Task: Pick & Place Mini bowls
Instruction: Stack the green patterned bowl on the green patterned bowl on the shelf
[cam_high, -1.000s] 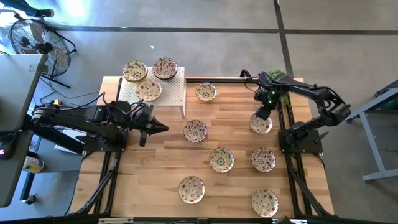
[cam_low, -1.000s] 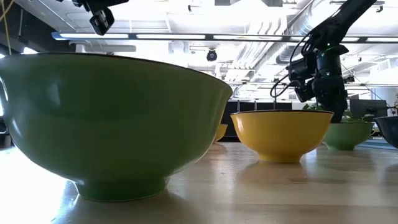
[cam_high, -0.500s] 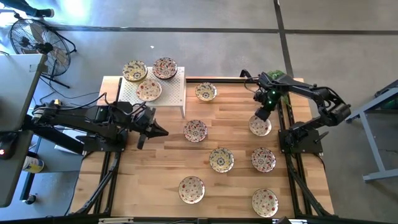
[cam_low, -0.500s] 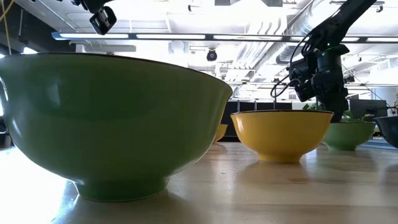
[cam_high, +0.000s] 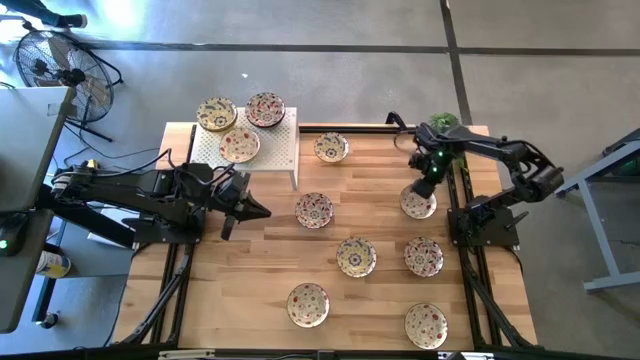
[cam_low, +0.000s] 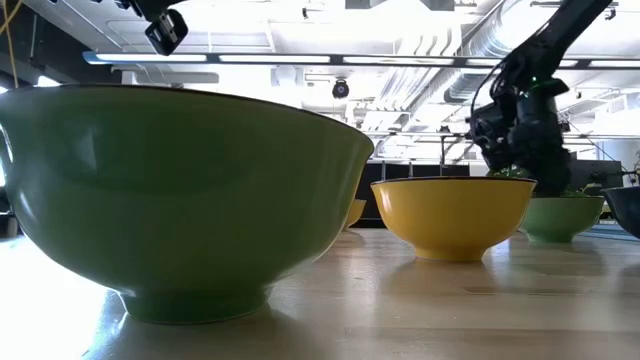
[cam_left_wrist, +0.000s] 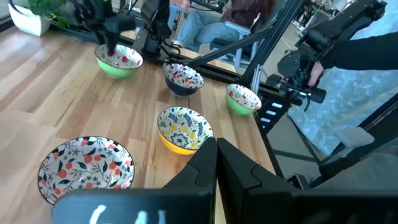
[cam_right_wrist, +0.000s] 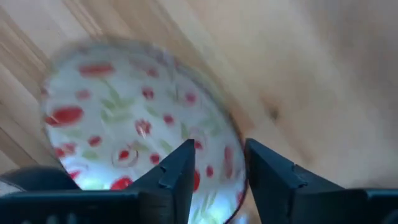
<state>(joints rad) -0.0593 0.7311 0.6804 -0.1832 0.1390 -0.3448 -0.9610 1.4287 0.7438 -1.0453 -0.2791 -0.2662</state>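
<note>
The wooden desk (cam_high: 250, 270) carried a white rack (cam_high: 280, 150) at its far left corner, and seven mini bowls (cam_high: 314, 210) lay scattered right of that rack.

In the low view a big green glazed bowl (cam_low: 185, 195) is cut off at the 9 o'clock edge and hides most of the wooden table behind it. In the right wrist view the red-flowered cream mini bowl (cam_right_wrist: 124, 118) is motion-blurred, its 6 o'clock rim hidden behind the dark fingers (cam_right_wrist: 171, 177).
</note>
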